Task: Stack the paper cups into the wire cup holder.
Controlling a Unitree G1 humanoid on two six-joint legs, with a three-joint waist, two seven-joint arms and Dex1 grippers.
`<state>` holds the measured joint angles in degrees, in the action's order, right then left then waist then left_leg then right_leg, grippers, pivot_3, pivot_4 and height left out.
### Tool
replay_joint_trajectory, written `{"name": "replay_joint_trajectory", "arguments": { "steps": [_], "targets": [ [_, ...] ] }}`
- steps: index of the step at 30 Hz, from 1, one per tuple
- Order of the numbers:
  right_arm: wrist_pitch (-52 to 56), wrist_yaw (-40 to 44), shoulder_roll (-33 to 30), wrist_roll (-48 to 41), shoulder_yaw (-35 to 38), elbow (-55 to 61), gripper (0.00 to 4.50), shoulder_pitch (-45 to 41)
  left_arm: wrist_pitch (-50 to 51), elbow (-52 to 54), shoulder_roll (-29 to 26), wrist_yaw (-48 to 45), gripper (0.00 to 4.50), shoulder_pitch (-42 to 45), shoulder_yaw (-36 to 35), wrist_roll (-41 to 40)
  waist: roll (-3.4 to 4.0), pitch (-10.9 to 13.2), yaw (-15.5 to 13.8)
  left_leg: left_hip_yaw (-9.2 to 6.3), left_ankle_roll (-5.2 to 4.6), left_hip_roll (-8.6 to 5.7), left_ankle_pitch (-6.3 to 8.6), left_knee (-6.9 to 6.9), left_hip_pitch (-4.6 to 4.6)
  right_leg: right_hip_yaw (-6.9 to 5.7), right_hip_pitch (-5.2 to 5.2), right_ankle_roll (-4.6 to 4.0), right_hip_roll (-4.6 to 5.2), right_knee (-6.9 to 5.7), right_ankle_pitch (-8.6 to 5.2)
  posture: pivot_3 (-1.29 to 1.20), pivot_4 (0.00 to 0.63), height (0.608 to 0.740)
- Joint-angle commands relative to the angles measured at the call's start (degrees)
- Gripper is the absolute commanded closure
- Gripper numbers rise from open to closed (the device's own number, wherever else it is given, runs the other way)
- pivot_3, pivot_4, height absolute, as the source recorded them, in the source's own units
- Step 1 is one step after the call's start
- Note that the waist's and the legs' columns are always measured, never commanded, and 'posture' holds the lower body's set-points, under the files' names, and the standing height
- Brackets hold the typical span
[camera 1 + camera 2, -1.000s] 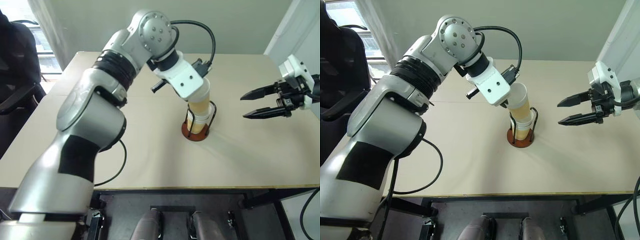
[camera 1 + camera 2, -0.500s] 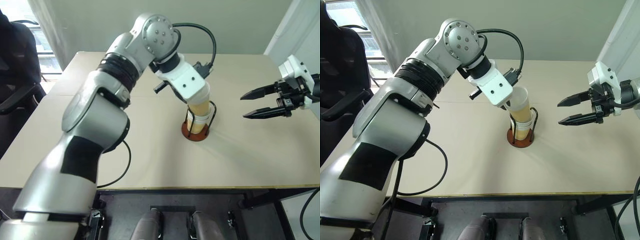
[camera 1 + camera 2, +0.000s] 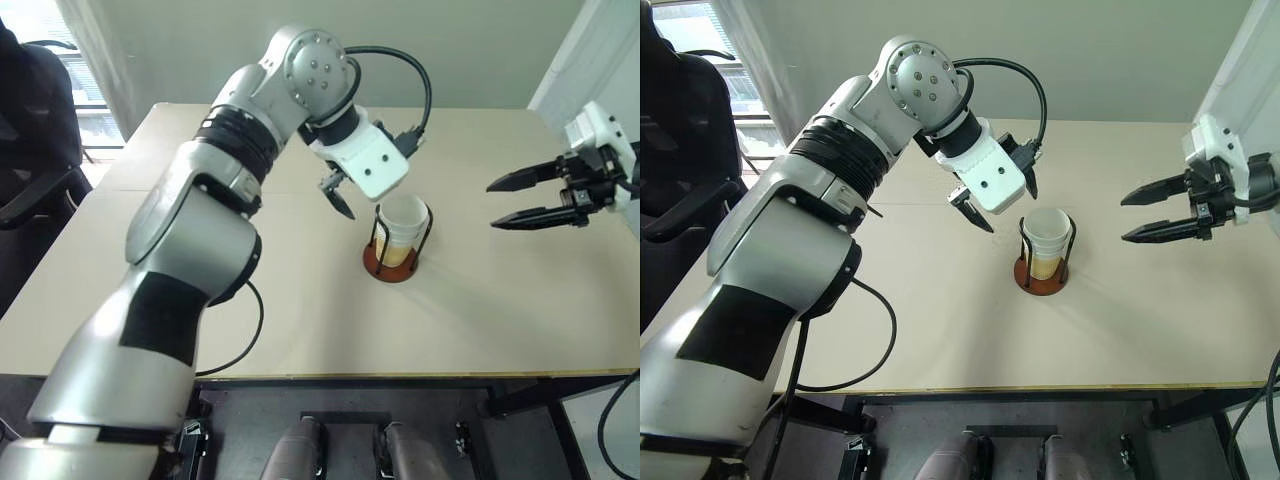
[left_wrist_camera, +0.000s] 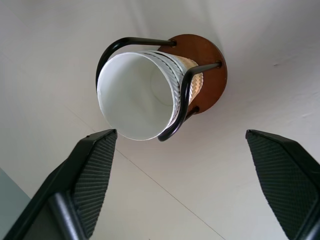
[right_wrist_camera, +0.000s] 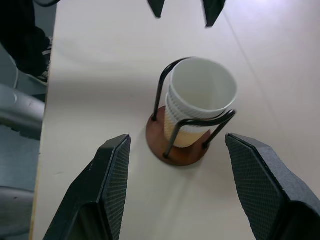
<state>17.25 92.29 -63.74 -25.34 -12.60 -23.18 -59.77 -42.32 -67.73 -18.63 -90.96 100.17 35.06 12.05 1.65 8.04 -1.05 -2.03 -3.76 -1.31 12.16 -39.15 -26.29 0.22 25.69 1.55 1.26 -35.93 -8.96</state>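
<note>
- The left gripper, jaws now spread, had let the tan-and-white ribbed paper cups drop together.
- They sat centre-frame in the black wire cup holder, probably fully nested.
- The right gripper hung spread and empty.

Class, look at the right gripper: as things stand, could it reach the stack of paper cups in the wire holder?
Probably yes. The right gripper is open and aimed across bare table at the paper cups in the wire cup holder. The left gripper, open just above and behind, might crowd it.
</note>
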Motion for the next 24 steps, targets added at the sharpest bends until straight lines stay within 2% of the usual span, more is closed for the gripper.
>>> {"name": "replay_joint_trajectory", "arguments": {
  "steps": [1, 7, 13, 18, 24],
  "targets": [
    [-0.8, 0.2, -0.7, 0.4, 2.0, -0.4, 1.46, -1.5, -0.8, 0.3, -0.7, -0.1, 0.04, 1.3, -2.8, 0.7, 0.00, 0.0, 0.0, -0.01, 0.00, 0.00, 0.00, 0.00, 0.00, 0.00, 0.00, 0.00, 0.00, 0.00, 0.00, 0.00, 0.150, 0.740],
    [-1.4, 0.2, -0.3, 1.4, 2.4, -0.8, 1.46, -1.5, 1.8, 0.6, -4.1, 4.2, 0.04, 0.5, -8.8, -0.5, 0.01, 0.0, 0.1, 0.00, 0.00, 0.01, 0.00, 0.01, 0.01, 0.00, 0.02, 0.00, 0.00, -0.01, 0.00, 0.00, 0.150, 0.740],
    [-1.6, -0.7, 1.0, 3.9, 5.0, -2.4, 1.46, -1.1, 13.8, 2.6, -12.3, 12.2, 0.04, -4.3, -19.7, -5.8, 0.06, 0.0, 0.6, 0.03, 0.04, 0.04, -0.03, 0.07, 0.11, 0.02, 0.03, -0.06, -0.02, -0.07, -0.03, 0.00, 0.150, 0.740],
    [-1.2, -6.8, 3.7, 6.1, 7.9, -6.4, 1.46, -0.4, 28.8, 10.7, -19.7, 19.4, 0.04, -15.3, -30.7, -13.1, 0.15, -0.1, 0.9, 0.00, 0.08, 0.04, -0.07, 0.08, 0.24, 0.03, -0.05, -0.15, -0.02, -0.11, -0.05, 0.00, 0.150, 0.740],
    [0.4, -14.1, 6.1, 8.7, 10.0, -8.5, 1.46, 1.8, 46.8, 28.6, -25.2, 27.2, 0.04, -34.0, -41.9, -21.5, 0.18, -0.1, 1.0, 0.02, 0.39, 0.04, -0.39, 0.08, 0.31, 0.00, -0.03, -0.22, -0.05, -0.25, -0.01, 0.00, 0.150, 0.740]
  ]
}}
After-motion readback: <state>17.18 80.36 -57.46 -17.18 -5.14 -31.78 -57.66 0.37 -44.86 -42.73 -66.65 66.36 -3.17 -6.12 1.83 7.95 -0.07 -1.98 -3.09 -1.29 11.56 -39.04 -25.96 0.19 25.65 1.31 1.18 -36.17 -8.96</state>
